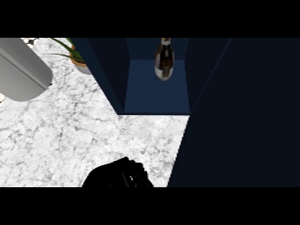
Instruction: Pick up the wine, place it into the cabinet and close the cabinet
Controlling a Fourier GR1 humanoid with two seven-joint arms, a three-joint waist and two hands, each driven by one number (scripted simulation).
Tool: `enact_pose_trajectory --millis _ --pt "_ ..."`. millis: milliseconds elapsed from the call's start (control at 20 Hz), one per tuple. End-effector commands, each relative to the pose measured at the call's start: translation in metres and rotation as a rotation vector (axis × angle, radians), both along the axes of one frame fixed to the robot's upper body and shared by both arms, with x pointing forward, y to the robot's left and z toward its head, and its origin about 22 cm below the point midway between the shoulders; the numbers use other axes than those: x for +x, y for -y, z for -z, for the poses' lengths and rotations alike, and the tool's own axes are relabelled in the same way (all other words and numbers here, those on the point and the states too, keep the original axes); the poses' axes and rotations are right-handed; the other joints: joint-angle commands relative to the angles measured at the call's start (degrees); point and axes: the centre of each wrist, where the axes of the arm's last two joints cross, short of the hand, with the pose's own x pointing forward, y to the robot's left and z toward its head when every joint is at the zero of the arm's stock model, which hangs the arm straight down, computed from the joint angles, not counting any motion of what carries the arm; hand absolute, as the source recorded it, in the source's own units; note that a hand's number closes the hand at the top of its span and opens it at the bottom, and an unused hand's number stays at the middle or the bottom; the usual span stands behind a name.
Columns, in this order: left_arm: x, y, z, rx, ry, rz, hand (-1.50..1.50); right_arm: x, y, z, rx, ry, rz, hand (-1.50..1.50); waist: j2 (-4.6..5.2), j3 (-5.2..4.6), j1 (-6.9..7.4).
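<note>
head view is filled at the right by the dark navy cabinet door (256,123), a tall flat panel swung open toward the robot, its free edge running down to the lower border. behind it stands the dark navy cabinet (155,94), one open compartment with a blue floor. left of both spreads the white marbled stone counter (81,127). a thick grey rounded cylinder (16,66) slants in from the top left corner; what it is i cannot tell. low at the bottom edge, just left of the door's free edge, sits a black hand (116,178), which i take for the left one; whether it is spread or closed i cannot tell, and it holds nothing that shows. a green spiky plant in a pale pot (74,55) stands against the cabinet's left wall. the dark glass wine bottle (164,61) stands upright at the back of the compartment, well apart from the hand.

so picking and placing look done; closing is in hand. the next move, i judge, calls for getting the hand onto the door's outer face and swinging it shut.
</note>
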Motion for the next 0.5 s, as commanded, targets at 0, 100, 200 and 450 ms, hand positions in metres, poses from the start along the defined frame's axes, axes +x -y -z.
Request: enact_pose_trajectory --millis 0,100,200,450 --pt "-0.012 -0.031 -0.021 0.003 0.014 0.052 1.5 -0.013 -0.013 -0.002 -0.078 0.038 -0.168 1.5 -0.06 -0.07 0.49" --pt "-0.018 -0.054 -0.018 0.018 -0.001 0.062 1.5 -0.019 -0.017 0.001 -0.057 0.045 -0.205 1.5 -0.03 -0.1 0.47" --pt "-0.024 -0.06 -0.017 -0.015 0.01 0.068 1.5 -0.019 -0.023 0.004 -0.028 -0.026 -0.302 1.5 -0.07 -0.09 0.6" --pt "-0.023 -0.099 -0.029 -0.017 0.051 0.033 1.5 -0.028 -0.051 0.006 -0.043 -0.071 -0.446 1.5 -0.28 -0.19 1.01"
